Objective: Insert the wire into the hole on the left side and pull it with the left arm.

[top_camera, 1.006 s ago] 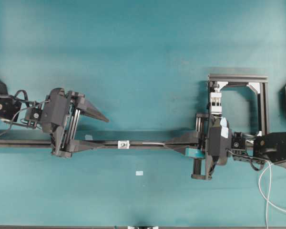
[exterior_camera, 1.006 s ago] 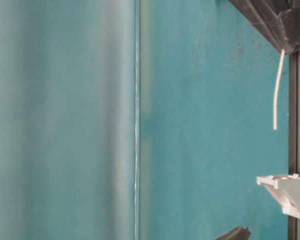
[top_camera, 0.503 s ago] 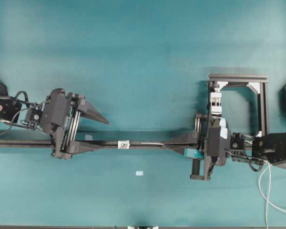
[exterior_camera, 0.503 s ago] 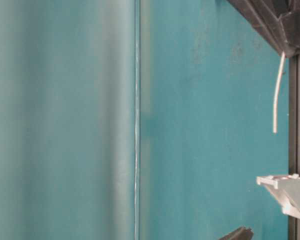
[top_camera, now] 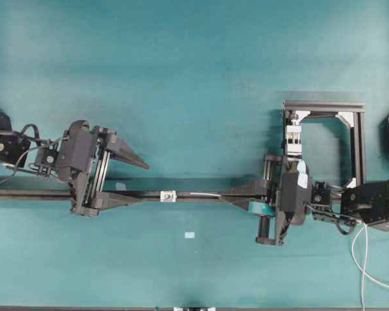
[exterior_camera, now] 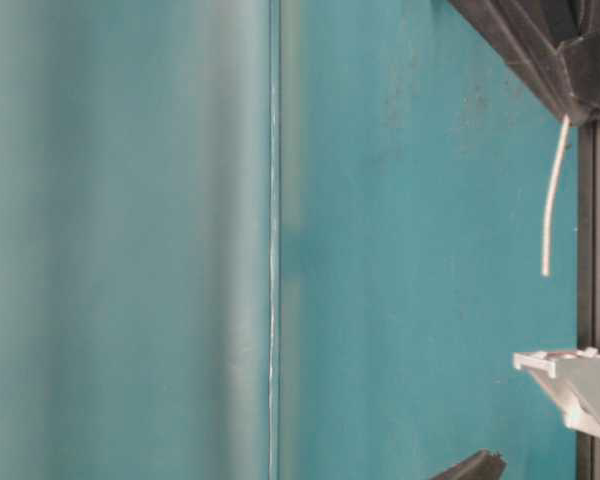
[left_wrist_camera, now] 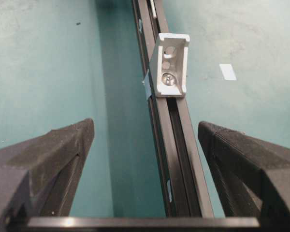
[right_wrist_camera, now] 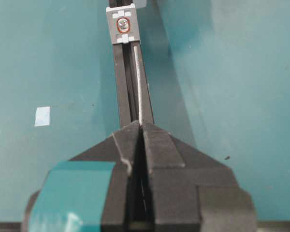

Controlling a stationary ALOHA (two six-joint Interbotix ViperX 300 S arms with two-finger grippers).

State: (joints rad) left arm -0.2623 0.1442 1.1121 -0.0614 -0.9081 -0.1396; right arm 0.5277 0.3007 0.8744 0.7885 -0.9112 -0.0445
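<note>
At the left of the overhead frame I see my left gripper [top_camera: 128, 179] with its jaws spread wide, one finger above and one lying along the black rail [top_camera: 201, 197] on the teal bench [top_camera: 194, 78]. Right of it, mid-frame, the small white bracket with the hole [top_camera: 168, 195] sits on the rail. Further right, the wire [top_camera: 206, 194] points its free tip at the bracket, not yet reaching it. My right gripper [top_camera: 228, 194] has its jaws pressed together, pinching the wire.
</note>
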